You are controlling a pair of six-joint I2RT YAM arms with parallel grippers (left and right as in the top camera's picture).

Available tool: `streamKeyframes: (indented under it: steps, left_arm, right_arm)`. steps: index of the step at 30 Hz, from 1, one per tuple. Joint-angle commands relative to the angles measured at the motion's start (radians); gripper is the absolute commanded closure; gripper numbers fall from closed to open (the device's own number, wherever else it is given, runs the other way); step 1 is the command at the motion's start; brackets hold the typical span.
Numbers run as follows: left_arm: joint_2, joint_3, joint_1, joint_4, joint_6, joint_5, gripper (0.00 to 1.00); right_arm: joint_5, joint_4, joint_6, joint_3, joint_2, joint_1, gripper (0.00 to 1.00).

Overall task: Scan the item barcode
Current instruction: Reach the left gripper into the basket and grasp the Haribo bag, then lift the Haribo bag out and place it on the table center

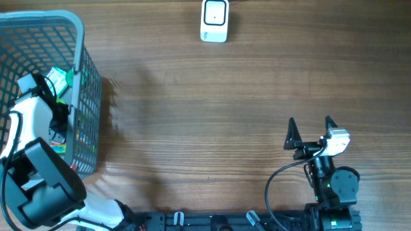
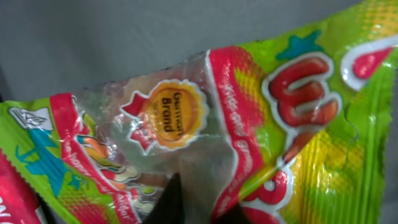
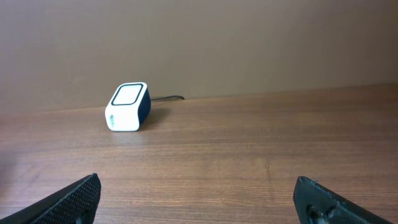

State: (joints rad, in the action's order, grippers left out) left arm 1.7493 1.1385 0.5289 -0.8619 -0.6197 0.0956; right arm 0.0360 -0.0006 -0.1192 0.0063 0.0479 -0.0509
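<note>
Left hand (image 2: 171, 202) was down inside the basket (image 1: 87, 83) at the left end of the desk (image 1: 192, 115), its fingers brought together. In the left wrist view the dark fingertips met at the lower edge of a candy bag (image 2: 249, 124) and appeared to pinch its clear film. The pinch was thin and close to the edge, so the hold should be judged as light.

The candy bag lay in the basket against the grey wall, among other packets that showed only as coloured corners. It was a flat pouch of glossy film, printed green, yellow and red, with a clear window. Such a pouch is judged light, soft and slippery. It will sag and fold below the pinch, and the loose contents will shift to the low end. A hold on the flat sealed margin would be firmer than one on the loose window film. No barcode showed on the side in view; it is probably on the back.

Right hand (image 1: 310, 122) rested near the front right of the desk with its fingers wide apart and nothing between them. It faced the scanner (image 1: 214, 20), a small white box with a dark side at the far edge, well apart from the basket.
</note>
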Motion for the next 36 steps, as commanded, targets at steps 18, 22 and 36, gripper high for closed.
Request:
streamKeyframes:
  steps: [18, 22, 36]
  left_arm:
    - [-0.328, 0.226, -0.002, -0.179, 0.180, -0.017, 0.00]
    - [-0.211, 0.116, -0.002, -0.182, 0.392, -0.080, 0.00]
    - [0.183, 0.088, 0.014, -0.084, 0.402, -0.084, 0.05]
  right_arm:
    - [-0.005, 0.003, -0.014, -0.001, -0.001, -0.004, 0.00]
    - [-0.005, 0.003, -0.014, -0.001, -0.001, -0.004, 0.00]
    - [-0.005, 0.003, -0.014, -0.001, -0.001, -0.004, 0.00]
